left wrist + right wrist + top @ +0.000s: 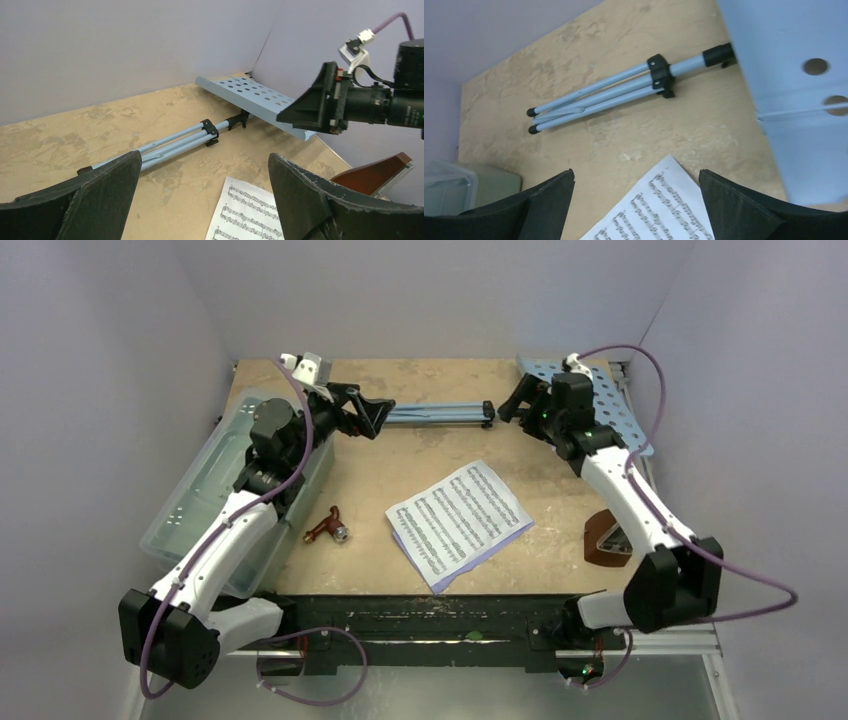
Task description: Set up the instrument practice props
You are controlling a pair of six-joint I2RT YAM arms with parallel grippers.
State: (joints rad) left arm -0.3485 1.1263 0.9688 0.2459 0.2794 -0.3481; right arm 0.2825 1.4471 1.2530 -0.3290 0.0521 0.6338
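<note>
Light-blue stand (440,415) lies flat along far table (560,540) edge, legs (594,97) folded, desk (612,410) in far right corner. Left gripper (378,420) high above table, right gripper (507,410) not yet at shaft (689,64) near desk; both wide open, empty. Best: right grips shaft, lifts upright; left spreads legs before release. Count: one box (190,502), one stand, two pages (460,522) at least, mid-table, one metronome (605,540) near right edge, one small red part (327,528)

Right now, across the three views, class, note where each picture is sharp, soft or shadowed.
Top external: even, soft light with only faint shadows, and the sheet music staves are readable. Left wrist: the music stand is sharp, while the near fingers are dark and soft-edged. Right wrist: the stand's desk is close, blurred and pale; its legs are crisp.
</note>
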